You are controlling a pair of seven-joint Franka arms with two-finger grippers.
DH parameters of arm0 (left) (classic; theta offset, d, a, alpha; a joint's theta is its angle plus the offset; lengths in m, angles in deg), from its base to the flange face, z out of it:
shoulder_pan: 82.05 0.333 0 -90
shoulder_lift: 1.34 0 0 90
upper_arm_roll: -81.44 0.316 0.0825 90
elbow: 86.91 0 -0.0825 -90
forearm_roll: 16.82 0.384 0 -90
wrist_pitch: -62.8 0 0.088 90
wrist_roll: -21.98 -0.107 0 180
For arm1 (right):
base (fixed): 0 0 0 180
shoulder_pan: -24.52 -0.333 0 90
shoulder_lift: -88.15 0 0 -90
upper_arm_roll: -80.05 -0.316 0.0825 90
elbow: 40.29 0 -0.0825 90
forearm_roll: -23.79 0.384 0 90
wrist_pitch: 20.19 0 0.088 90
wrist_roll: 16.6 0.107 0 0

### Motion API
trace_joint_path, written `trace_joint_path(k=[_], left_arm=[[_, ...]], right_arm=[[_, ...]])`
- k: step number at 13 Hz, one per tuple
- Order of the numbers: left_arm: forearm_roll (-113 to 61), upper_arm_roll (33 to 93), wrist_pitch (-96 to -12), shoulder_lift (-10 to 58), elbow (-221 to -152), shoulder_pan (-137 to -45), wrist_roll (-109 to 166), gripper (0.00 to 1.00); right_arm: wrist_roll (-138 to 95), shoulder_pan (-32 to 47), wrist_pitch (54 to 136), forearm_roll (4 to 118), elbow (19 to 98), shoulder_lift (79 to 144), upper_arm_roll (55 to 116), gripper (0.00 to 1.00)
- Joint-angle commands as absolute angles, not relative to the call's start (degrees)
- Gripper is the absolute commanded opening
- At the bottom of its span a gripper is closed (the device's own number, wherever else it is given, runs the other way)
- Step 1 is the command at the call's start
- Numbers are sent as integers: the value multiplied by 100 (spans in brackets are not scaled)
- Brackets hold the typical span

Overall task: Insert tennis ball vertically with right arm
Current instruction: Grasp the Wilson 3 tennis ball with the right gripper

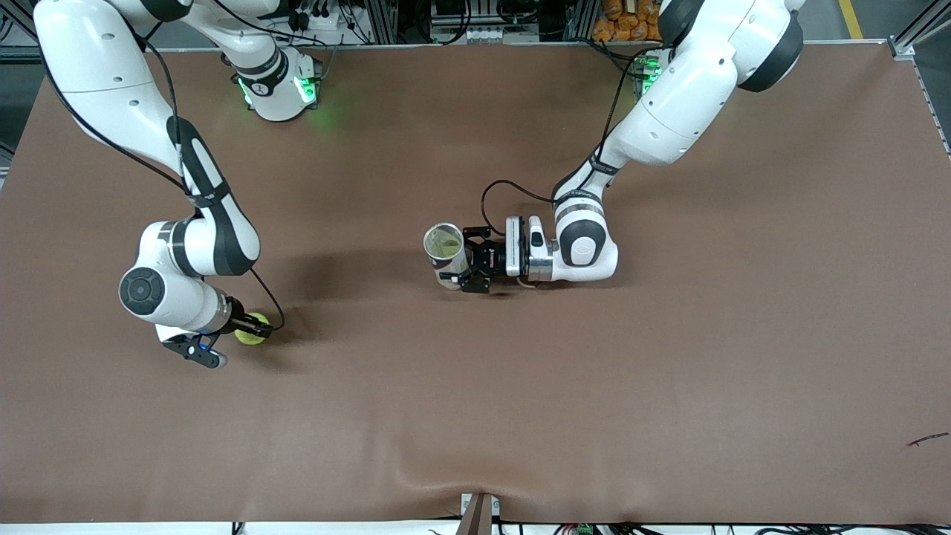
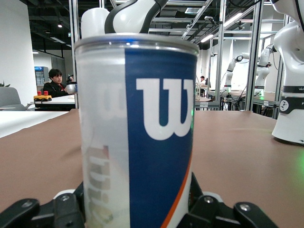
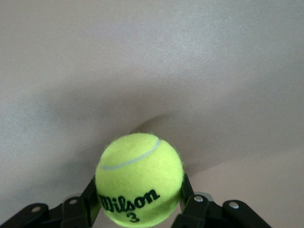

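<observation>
Yellow "Wilson 3" tennis ball [image 3: 140, 178] sits clamped in right gripper [image 3: 137, 209]; left gripper [image 1: 475, 269] grasps Wilson-logo can [image 2: 137, 137].

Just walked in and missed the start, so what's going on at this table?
The right gripper has closed on a yellow tennis ball down at the brown table, toward the right arm's end. Near the table's middle, the left gripper grips an upright, open-topped Wilson ball can, steadying it. The ball is not in the can yet.
</observation>
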State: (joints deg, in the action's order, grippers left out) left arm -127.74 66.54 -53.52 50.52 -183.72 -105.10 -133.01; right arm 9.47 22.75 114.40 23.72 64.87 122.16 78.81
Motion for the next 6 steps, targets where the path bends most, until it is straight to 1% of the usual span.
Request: trace_joint_path(k=[1,4,6], left_arm=[[-12897,6668,-5409,5192,-18333,-10534,-13561,77],[-12897,6668,-5409,5192,-18333,-10526,-13561,77],[-12897,6668,-5409,5201,-18333,-10534,-13561,77]], right_arm=[[1003,2128,10825,2370,6570,11612,7838,64],[1702,1646,10130,2475,6562,10961,7637,65],[2659,1163,9726,2493,6326,10723,7443,65]])
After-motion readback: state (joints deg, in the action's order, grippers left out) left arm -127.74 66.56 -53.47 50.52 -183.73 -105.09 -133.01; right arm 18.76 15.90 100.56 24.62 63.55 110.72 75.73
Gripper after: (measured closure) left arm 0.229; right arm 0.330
